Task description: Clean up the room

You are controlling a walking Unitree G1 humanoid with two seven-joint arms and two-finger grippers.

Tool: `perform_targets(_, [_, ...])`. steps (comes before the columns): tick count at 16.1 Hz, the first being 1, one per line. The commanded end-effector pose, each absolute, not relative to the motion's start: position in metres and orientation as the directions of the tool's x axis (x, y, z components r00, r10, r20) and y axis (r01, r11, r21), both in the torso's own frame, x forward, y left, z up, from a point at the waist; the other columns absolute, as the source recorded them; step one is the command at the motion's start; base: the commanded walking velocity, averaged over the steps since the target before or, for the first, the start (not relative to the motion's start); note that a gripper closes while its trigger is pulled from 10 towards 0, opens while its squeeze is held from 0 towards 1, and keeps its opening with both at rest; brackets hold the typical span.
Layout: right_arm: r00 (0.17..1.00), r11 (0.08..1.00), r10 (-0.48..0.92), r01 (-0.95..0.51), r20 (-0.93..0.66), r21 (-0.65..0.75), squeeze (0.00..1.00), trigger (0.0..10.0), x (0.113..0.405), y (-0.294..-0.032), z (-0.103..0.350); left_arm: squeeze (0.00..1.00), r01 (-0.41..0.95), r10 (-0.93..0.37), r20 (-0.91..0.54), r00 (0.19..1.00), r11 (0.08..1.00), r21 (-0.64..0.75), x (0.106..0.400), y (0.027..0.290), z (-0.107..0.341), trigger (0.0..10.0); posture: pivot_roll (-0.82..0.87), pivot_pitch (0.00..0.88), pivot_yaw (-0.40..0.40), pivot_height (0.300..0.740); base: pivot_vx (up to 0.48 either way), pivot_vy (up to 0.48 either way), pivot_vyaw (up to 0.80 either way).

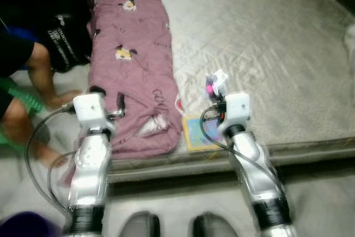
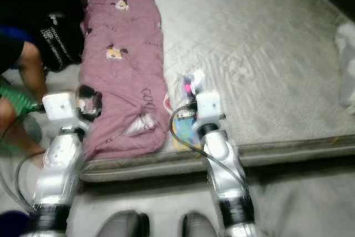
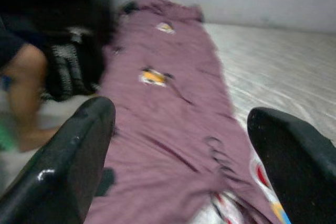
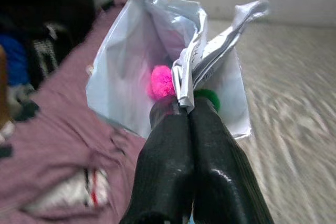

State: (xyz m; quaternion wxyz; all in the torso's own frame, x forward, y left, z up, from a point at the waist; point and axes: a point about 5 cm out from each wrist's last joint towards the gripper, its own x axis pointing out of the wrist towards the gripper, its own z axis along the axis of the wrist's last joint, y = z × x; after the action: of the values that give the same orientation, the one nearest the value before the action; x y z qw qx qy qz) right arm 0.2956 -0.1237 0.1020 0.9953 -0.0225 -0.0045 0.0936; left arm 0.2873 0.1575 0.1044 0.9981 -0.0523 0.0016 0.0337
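Right gripper is clamped on the crumpled neck of a thin plastic bag: light, limp, slippery, likely tear-prone. Left gripper hangs spread and empty over the mauve blanket on the bed.

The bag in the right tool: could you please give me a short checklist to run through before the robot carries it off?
1. Right tool shut on the bag: ok, pinching its crumpled edge.
2. Bag's contents secure: cannot tell; a pink ball and something green sit near the opening.
3. Bag lifted off the mattress: ok, it is held above the surface.
4. Left tool free: ok, open over the purple blanket.
5. Person at the robot's left out of the way: not ok, close to the left arm.
6. Book at the mattress edge picked up: not ok.
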Motion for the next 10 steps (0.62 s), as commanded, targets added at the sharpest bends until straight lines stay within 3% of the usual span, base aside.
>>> perform_targets(1, [0.982, 0.982, 0.185, -0.184, 0.026, -0.033, 0.00, 10.0, 0.2967, -0.1219, 0.1068, 0.00, -0.083, 0.082, -0.008, 0.997, 0.993, -0.081, 0.2881, 0.1627, 0.1054, 10.0, 0.02, 0.096, 0.008, 0.740, 0.000, 0.469, 0.00])
perform_targets(5, [0.980, 0.980, 0.195, -0.194, 0.032, -0.031, 0.00, 10.0, 0.2978, -0.1197, 0.1074, 0.00, -0.079, 0.079, -0.002, 0.997, 0.994, -0.076, 0.2902, 0.1627, 0.1060, 10.0, 0.02, 0.087, 0.011, 0.740, 0.000, 0.472, 0.00])
perform_targets(10, [0.974, 0.975, 0.218, -0.215, 0.054, -0.059, 0.00, 10.0, 0.2978, -0.1166, 0.1104, 0.00, -0.084, 0.085, 0.016, 0.996, 0.995, -0.052, 0.2911, 0.1619, 0.1075, 10.0, 0.02, 0.078, 0.013, 0.740, 0.000, 0.000, 0.00])
